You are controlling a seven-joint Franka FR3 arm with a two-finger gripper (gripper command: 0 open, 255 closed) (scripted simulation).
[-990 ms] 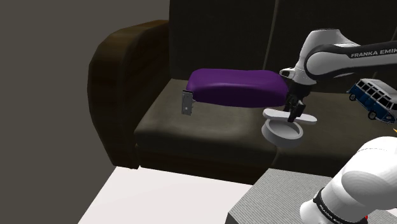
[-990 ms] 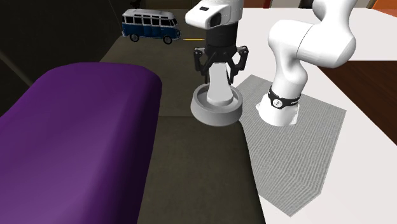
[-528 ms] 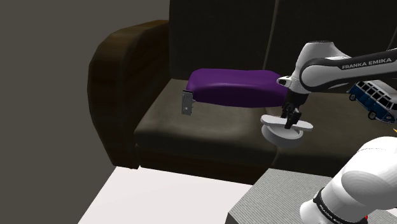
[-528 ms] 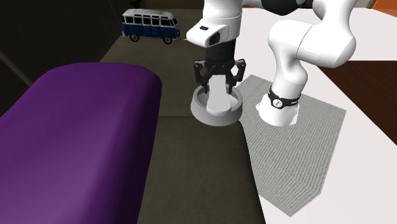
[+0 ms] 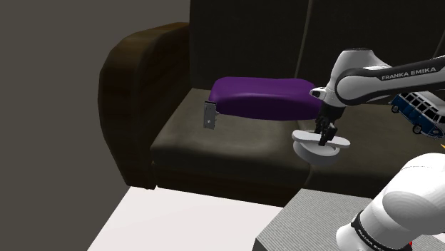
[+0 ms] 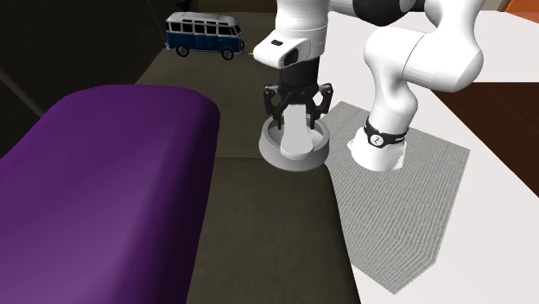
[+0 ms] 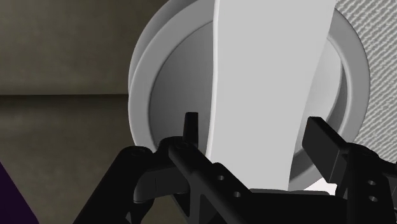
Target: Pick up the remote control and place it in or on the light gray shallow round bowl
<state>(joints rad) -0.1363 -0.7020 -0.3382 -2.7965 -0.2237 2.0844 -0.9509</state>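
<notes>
Now the pincer [image 6: 298, 115] stands slightly open — straddling the remote [image 6: 299, 138] resting on the bowl [image 6: 292, 164].

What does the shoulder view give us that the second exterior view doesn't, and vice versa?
Shoulder view adds: the sofa's armrest, its backrest, and a small dark object leaning at the end of the purple cushion.
Second exterior view adds: the arm's base seated on the grey stand, plus a look down into the bowl.
Shared: the hand over the bowl, the white remote on the bowl, the purple cushion, the blue toy van.
</notes>
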